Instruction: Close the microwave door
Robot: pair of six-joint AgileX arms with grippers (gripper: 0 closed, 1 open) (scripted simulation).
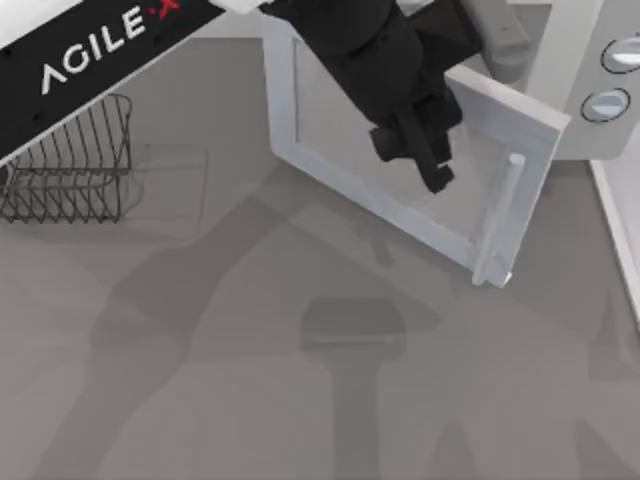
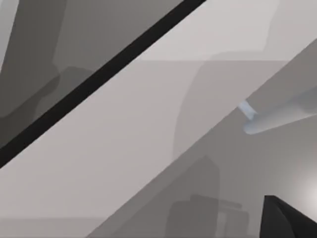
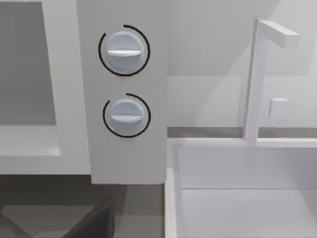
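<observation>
Our left gripper (image 1: 425, 160) (grip state unclear) rests against the stiff, hinged door (image 1: 330, 110); we push its pane, not the handle (image 1: 500, 215).

A grey table (image 1: 200, 380) carries the microwave (image 1: 600, 60) and a wire rack (image 1: 70, 160).

Even, soft rendered light throws broad, faint grey shadows across the table (image 1: 200, 400); one spot of glare.

Wire rack (image 1: 70, 160) left of microwave door (image 1: 400, 170)
</observation>
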